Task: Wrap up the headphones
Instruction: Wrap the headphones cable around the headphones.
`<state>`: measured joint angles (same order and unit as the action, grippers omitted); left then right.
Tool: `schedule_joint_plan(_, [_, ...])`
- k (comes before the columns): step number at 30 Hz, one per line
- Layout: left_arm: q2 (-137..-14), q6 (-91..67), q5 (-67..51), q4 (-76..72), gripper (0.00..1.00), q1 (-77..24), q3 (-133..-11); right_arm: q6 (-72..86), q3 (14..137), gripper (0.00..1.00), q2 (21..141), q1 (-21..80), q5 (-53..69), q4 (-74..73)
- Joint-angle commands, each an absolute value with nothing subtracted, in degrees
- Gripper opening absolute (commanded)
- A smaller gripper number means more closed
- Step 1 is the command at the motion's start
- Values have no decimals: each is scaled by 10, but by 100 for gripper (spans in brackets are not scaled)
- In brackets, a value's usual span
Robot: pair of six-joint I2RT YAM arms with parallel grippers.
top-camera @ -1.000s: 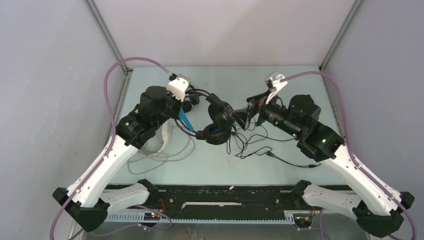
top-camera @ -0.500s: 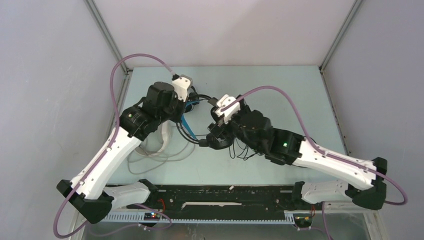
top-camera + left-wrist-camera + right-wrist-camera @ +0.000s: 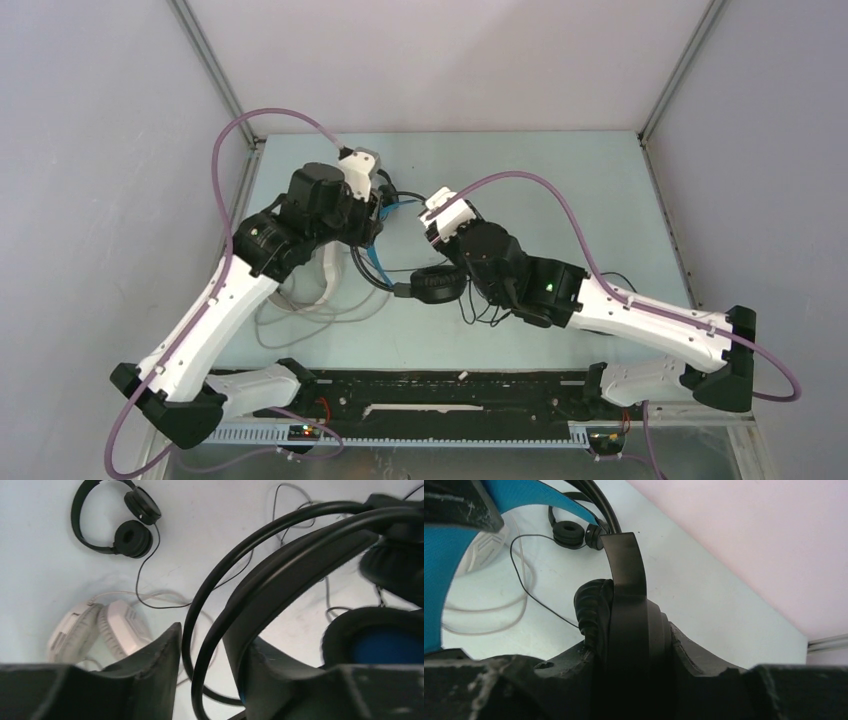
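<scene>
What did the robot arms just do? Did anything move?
The right tool swung left, toward the middle, and clamped onto one ear cup of the blue-banded headset. The other ear cup dropped a little toward the near edge. The left tool opened around the headband. The white headset and the small black headset stayed put.

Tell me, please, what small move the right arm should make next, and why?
Probably keep the right gripper shut on the ear cup and draw the headset to the right. The left gripper is opening around the headband of the blue-banded headphones, the right one clamps an ear cup, and the cable lies unwrapped on the table.
</scene>
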<state>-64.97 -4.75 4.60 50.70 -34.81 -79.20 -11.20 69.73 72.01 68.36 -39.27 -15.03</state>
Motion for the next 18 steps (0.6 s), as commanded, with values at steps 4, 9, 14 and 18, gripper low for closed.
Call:
schedule_joint_plan(4, [-590,-104,75,404,68,-348,-789,-5,717,22,679,630,-365,-115])
schedule_joint_plan(9, [-546,-109,65,339,80,-348,-754,83,717,20,652,570,-323,-150])
schedule_joint_plan(14, [-553,-108,21,301,86,-349,-760,120,716,19,644,545,-311,-175])
schedule_joint_plan(18, [-579,-95,9,287,92,-357,-779,122,716,18,644,545,-311,-179])
